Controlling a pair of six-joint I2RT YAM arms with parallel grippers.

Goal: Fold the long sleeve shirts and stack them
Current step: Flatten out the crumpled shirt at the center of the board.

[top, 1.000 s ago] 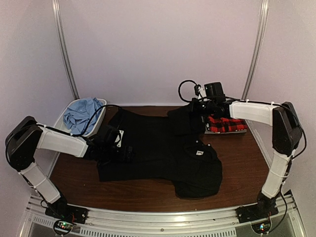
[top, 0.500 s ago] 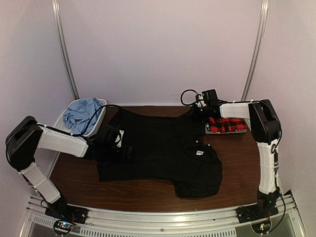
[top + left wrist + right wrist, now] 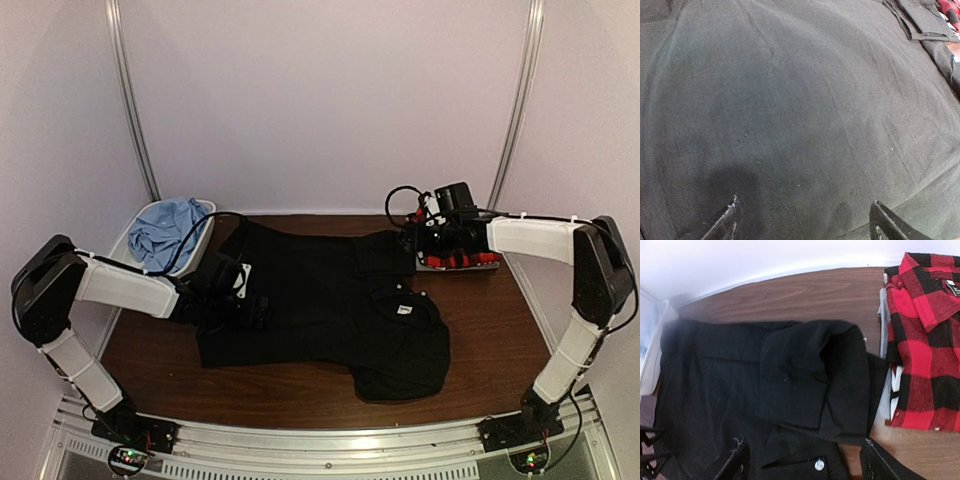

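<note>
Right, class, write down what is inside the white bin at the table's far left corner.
A crumpled light blue shirt fills the white bin. Whatever lies beneath it, and the bin's bottom, is covered by the cloth.

You see the black shirt (image 3: 730, 390), one sleeve (image 3: 815, 375) folded across it, just beside the folded plaid shirt (image 3: 925, 340) on the table (image 3: 805, 295). The right gripper (image 3: 802, 465) has its fingers spread apart.

One black shirt (image 3: 320, 300), one red-and-black plaid shirt (image 3: 927, 340), one light blue shirt (image 3: 165, 230), one grey shirt under the plaid one: at least four in all. One white bin (image 3: 209, 212). Two grasping parts: left end effector (image 3: 804, 220), right end effector (image 3: 802, 460). One wooden counter (image 3: 490, 330).
</note>
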